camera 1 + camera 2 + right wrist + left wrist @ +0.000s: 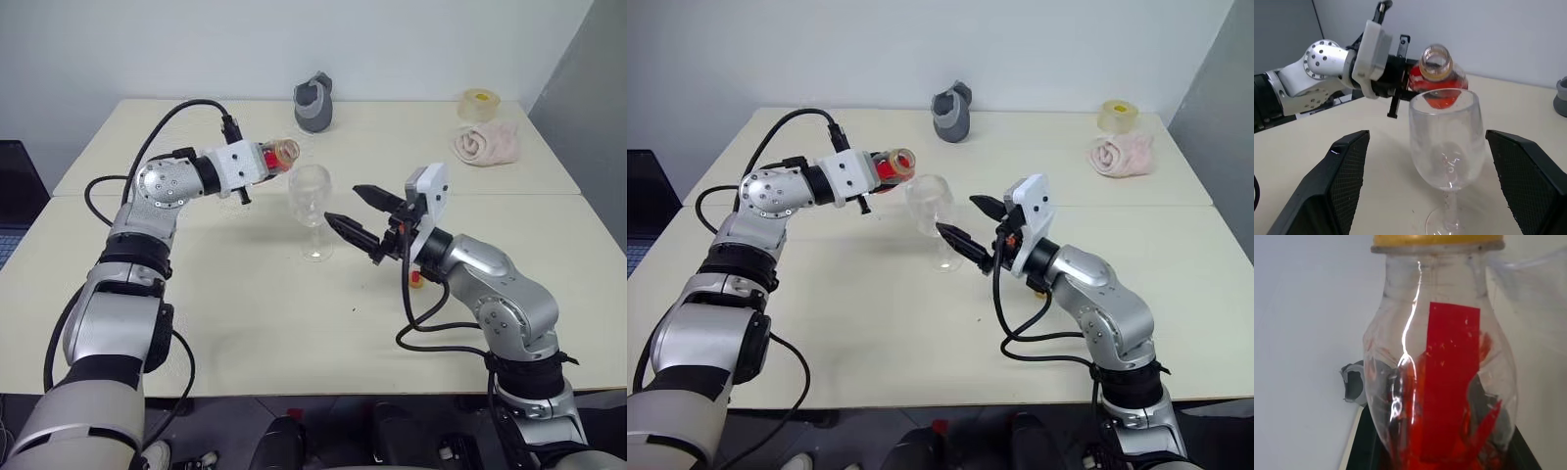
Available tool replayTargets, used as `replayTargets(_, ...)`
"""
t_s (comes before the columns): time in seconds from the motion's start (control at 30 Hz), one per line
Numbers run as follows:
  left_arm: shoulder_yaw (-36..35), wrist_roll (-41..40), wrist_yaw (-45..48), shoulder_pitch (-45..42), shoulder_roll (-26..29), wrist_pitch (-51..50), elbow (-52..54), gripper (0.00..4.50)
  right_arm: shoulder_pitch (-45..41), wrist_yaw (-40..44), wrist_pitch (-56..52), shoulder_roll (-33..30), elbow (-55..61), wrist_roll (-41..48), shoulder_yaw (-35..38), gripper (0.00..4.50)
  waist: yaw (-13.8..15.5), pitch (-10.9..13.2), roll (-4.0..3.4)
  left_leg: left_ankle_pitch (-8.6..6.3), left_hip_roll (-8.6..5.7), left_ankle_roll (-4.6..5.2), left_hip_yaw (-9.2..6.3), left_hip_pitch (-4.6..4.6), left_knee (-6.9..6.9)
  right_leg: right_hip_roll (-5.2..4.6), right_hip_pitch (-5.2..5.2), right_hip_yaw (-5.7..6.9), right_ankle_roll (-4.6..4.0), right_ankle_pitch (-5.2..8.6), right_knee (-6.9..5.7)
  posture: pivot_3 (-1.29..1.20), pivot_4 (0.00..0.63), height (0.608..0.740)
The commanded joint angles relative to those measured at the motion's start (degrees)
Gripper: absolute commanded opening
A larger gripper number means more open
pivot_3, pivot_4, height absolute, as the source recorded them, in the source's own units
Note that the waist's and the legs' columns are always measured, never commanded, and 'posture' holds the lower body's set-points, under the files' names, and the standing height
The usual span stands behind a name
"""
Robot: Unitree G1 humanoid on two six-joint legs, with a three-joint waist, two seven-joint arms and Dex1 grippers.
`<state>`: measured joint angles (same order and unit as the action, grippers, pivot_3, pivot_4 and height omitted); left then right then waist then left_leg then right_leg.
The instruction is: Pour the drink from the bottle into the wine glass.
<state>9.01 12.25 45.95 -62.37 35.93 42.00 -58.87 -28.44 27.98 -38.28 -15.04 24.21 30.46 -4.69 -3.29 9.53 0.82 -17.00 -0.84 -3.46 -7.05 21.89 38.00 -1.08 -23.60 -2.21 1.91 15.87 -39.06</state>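
The bottle (278, 155) is pinched by the left claw (257, 163) and held above the table (245, 304), tipped onto its side. Its long axis lies close to level, with the open mouth pointed toward the wine glass (311, 211) and sitting just above and beside the glass rim. The drink (1437, 90), bright red, is seen pooled inside the bottle's body. In the left wrist view a yellow ring is seen at the bottle's neck. The wine glass is stood upright on the table between the two arms, and no red liquid can be made out in its bowl. The right claw (361, 217) is spread wide, its fingers (1334, 183) pointing toward the glass but short of it, without touching it.
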Motion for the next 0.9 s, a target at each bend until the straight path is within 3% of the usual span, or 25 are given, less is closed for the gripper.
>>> replayTargets(0.03, 0.3, 2.09, -3.02, -4.0, 2.19, 3.52, 0.08, 0.96, -1.65, 0.86, 2.28, 0.61, 1.14, 0.26, -0.11, 4.06, -0.01, 0.0, 0.0, 0.0, 0.0, 0.0, 0.0, 0.0, 0.0, 0.0, 0.0, 0.0, 0.0, 0.0, 0.0, 0.0, 0.15, 0.74)
replayTargets(0.9, 9.29, 18.46, -17.21, -13.33, 6.5, 13.59, -5.63, 0.96, -1.89, 1.34, 5.64, 1.59, -0.75, -1.53, -0.97, 4.06, -0.13, 0.0, 0.0, 0.01, -0.05, 0.01, -0.01, 0.0, 0.01, -0.01, -0.01, 0.0, 0.0, 0.0, -0.04, 0.0, 0.15, 0.74)
